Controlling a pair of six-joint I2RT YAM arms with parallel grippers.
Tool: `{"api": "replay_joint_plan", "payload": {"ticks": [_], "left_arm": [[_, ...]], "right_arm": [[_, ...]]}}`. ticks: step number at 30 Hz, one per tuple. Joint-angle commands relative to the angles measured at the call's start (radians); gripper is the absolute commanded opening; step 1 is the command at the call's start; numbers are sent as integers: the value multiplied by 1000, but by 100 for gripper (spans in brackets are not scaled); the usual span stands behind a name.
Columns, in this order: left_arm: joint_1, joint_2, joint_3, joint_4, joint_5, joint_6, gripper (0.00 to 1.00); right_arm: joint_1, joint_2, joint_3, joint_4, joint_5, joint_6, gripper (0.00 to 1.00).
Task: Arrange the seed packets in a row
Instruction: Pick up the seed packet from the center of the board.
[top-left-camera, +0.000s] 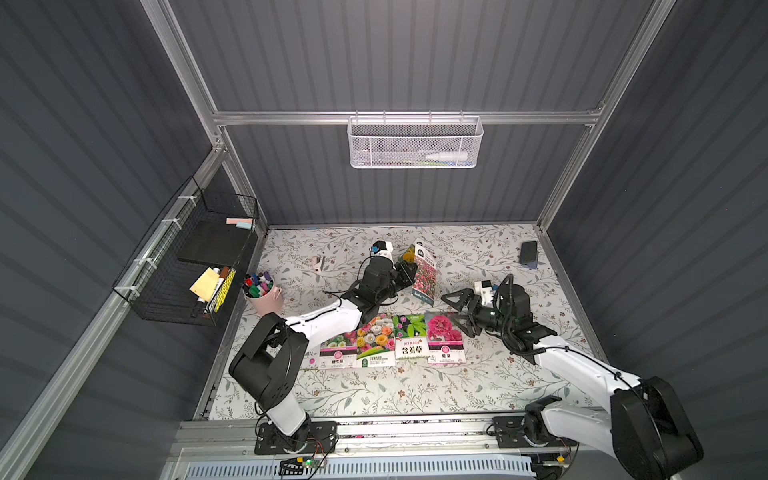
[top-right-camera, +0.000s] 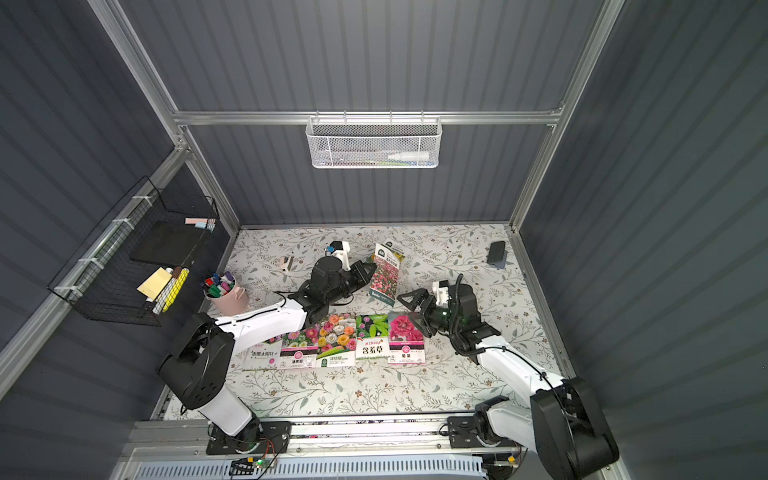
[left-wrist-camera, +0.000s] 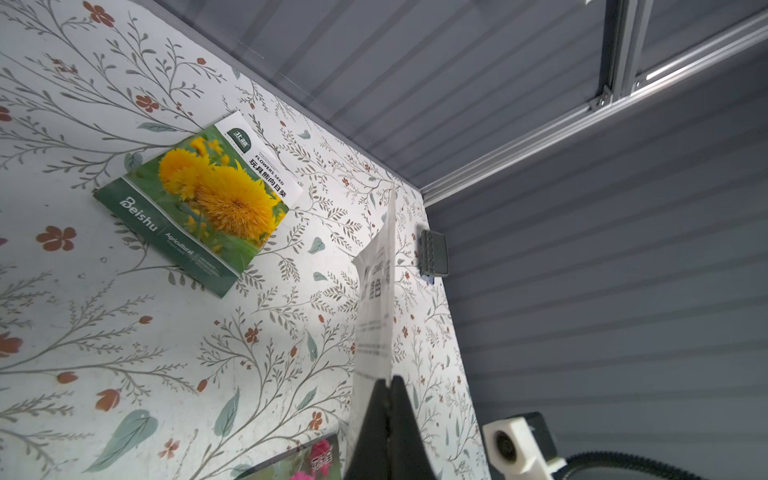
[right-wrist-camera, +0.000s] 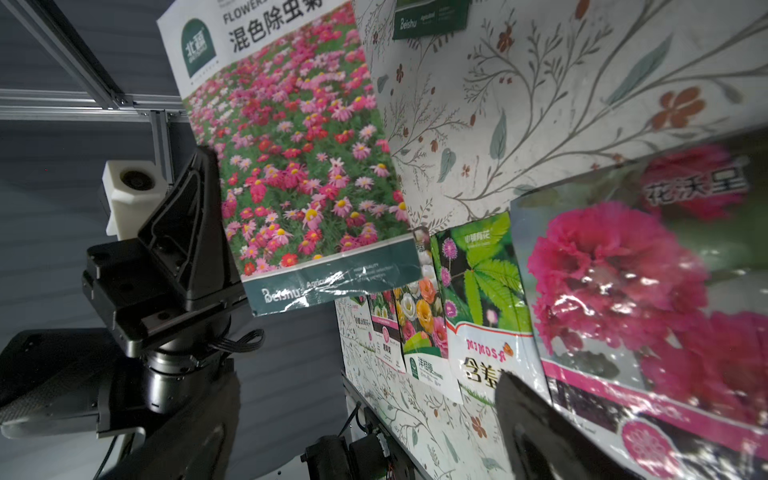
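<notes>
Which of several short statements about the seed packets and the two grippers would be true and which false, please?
1. The left gripper is shut on the glossy rectangular packet showing a field of pink daisies. True.
2. The right gripper grips the glossy packet with the big magenta bloom. False: its jaws stand open at that packet's edge, holding nothing.
3. The flat packet with green leaves and a white label lies next to the magenta-bloom packet in the row. True.
4. The green-banded packet with yellow sunflowers lies in the row. False: it lies alone farther back on the floral table.
</notes>
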Motion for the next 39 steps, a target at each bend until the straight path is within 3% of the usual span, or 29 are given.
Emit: {"api": "replay_joint_plan", "payload": {"ticks": [1, 9, 13, 14, 19, 23, 28, 31, 34, 36, 39], "left_arm": [[-16, 18, -13, 91, -41, -78, 0], [-28, 21, -37, 138, -45, -127, 0], [-30, 29, -56, 167, -51, -146, 0], [-29, 33, -59, 179, -50, -150, 0], [-28, 29, -69, 177, -48, -142, 0], [-29, 27, -67, 157, -39, -133, 0], [-28, 33, -73, 151, -34, -127, 0], [-28, 32, -81, 146, -28, -122, 0], [-28, 20, -90, 121, -18, -101, 0], [-28, 8, -96, 94, -14, -84, 0], [-30, 1, -97, 80, -7, -75, 0]], "right_arm": [[-10, 76, -7, 172, 40, 89, 96], [-21, 267, 6, 585, 23, 243, 90], [-19, 346, 31, 798, 5, 326, 80], [-19, 359, 35, 840, 5, 343, 75], [-18, 408, 26, 970, 1, 404, 25], [-19, 401, -6, 966, 14, 394, 0], [-19, 381, -23, 960, 17, 396, 0], [-19, 365, -24, 948, 14, 400, 37], [-22, 349, -48, 968, 31, 420, 45], [-25, 336, -63, 984, 43, 429, 43], [-32, 297, -74, 933, 45, 403, 27]]}}
